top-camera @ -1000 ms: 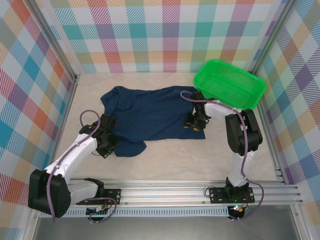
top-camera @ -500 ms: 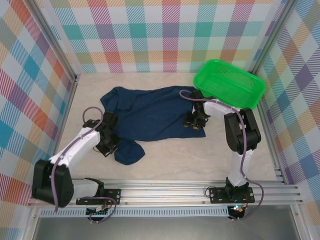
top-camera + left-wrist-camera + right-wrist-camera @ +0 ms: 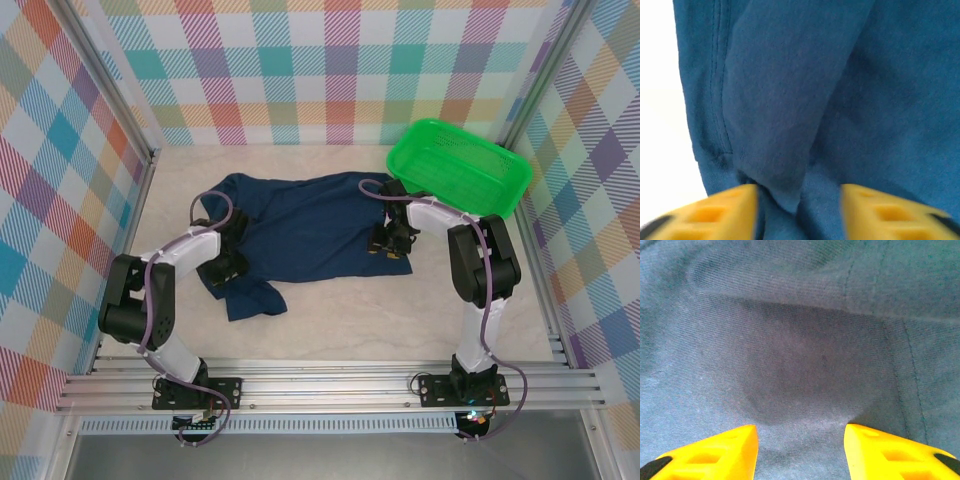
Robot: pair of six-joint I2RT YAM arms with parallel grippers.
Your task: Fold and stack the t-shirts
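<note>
One t-shirt point(image 3: 310, 225): dark navy and rumpled, lying on the pale table point(image 3: 420, 310). It stretches from the left gripper point(image 3: 232, 266) across to the right gripper point(image 3: 389, 244), so each one sits at an end of the cloth.
Left gripper state: released, with the jaws standing apart and low over the shirt's edge.
Left fingers point(image 3: 725, 212): yellow. A soft ridge of navy cloth runs down into the gap between them and comes to a point there, and it looks loose rather than squeezed.
Hem by the left gripper: a stitched seam runs just outside the left-hand finger, with bare table showing right past it.
Loose flap: a bunched lobe of the shirt lies just on the near side of the left gripper, toward the arm bases.
Right gripper state: jaws parted and clamped on nothing, with the tips pressed down on the shirt's corner.
Right fingers point(image 3: 715, 450): yellow, with flat navy fabric filling the gap between them. A shallow crease runs up to the right-hand tip, and a stitched seam lies just beyond it.
Green basket point(image 3: 458, 165): plastic mesh, sitting just beyond the right gripper toward the back corner and well apart from the left gripper. From here I cannot tell whether its rim touches the shirt.
</note>
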